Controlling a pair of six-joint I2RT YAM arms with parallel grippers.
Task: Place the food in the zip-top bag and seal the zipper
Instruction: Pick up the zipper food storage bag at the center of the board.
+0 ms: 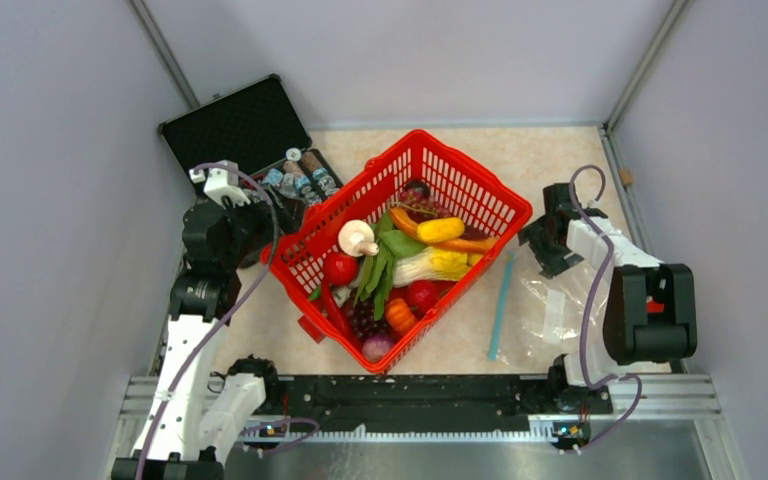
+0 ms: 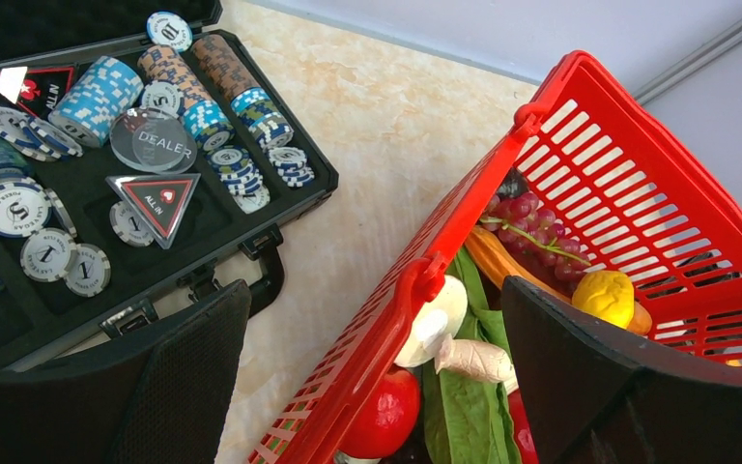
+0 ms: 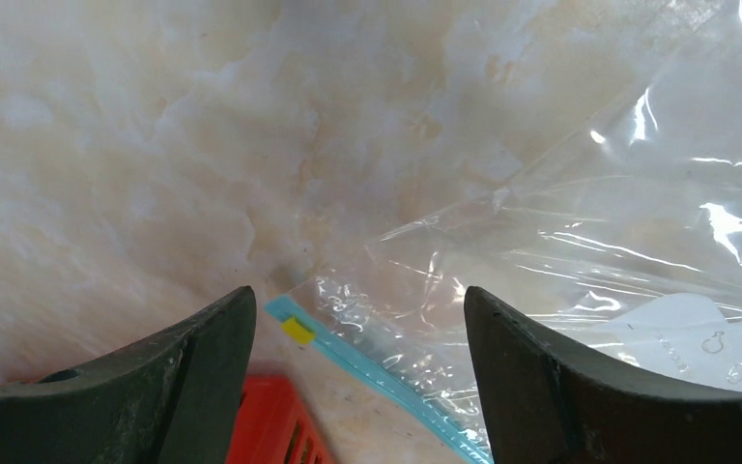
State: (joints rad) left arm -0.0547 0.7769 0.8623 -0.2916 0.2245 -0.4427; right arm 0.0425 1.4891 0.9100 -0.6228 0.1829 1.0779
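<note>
The food (image 1: 400, 265) lies piled in a red lattice basket (image 1: 480, 195) at mid-table: a white mushroom (image 2: 440, 324), a red tomato (image 2: 386, 416), grapes (image 2: 531, 217), a yellow piece (image 2: 604, 295) and green leaves. The clear zip-top bag (image 1: 560, 300) lies flat to the right of the basket, and its light-blue zipper (image 1: 501, 305) faces the basket. My left gripper (image 1: 265, 222) hovers open over the basket's left rim (image 2: 415, 290), holding nothing. My right gripper (image 1: 538, 245) hangs open above the bag's far corner (image 3: 618, 222), over the zipper (image 3: 377, 372) and its yellow tab (image 3: 298, 331).
An open black case (image 1: 245, 135) full of poker chips (image 2: 155, 140) sits at the back left, close to the basket and the left arm. Grey walls enclose the table on three sides. A black rail (image 1: 410, 390) runs along the near edge.
</note>
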